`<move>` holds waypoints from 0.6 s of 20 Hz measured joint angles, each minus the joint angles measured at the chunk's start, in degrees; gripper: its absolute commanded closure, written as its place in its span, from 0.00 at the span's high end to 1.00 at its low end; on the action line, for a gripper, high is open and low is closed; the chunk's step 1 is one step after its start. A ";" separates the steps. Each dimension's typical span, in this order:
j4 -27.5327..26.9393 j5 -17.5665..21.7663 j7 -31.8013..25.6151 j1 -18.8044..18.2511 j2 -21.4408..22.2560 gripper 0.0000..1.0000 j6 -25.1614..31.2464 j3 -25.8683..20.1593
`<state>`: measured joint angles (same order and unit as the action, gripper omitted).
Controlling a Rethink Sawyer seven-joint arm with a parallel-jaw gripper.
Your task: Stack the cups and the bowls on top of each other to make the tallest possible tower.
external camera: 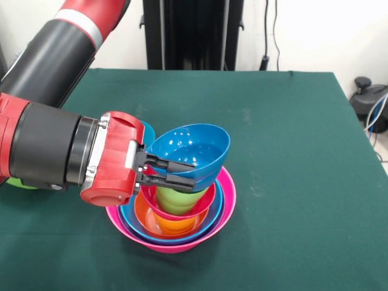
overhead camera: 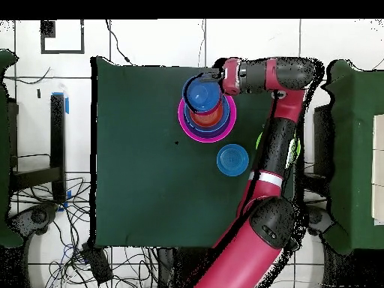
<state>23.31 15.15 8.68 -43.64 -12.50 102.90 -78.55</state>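
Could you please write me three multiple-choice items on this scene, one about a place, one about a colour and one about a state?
1. Where does the separate sky-blue plastic bowl lie?
A. On the green cloth, apart from the stack
B. Inside the stack
C. On the floor

2. What colour is the outermost bowl at the stack's base?
A. Yellow
B. Pink
C. White

3. How does the glossy blue plastic bowl on top of the stack sit?
A. Upside down
B. Level
C. Tilted, with the gripper at its rim

Answers:
1 A: the overhead view shows it alone on the green tablecloth.
2 B: the big pink plastic bowl encloses the rest.
3 C: in the front view its opening tips forward and the black jaws sit at its lower edge.
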 measured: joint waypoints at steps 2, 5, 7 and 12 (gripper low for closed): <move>-0.01 0.27 0.00 -0.02 -0.01 0.00 0.11 -0.11; -0.01 0.39 0.00 -0.14 0.00 0.00 0.20 -0.10; -0.01 0.39 0.00 -0.21 0.01 0.00 0.20 -0.10; -0.01 0.40 0.00 -0.57 0.29 0.00 0.20 -0.09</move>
<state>23.30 15.55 8.68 -44.22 -12.21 103.10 -78.64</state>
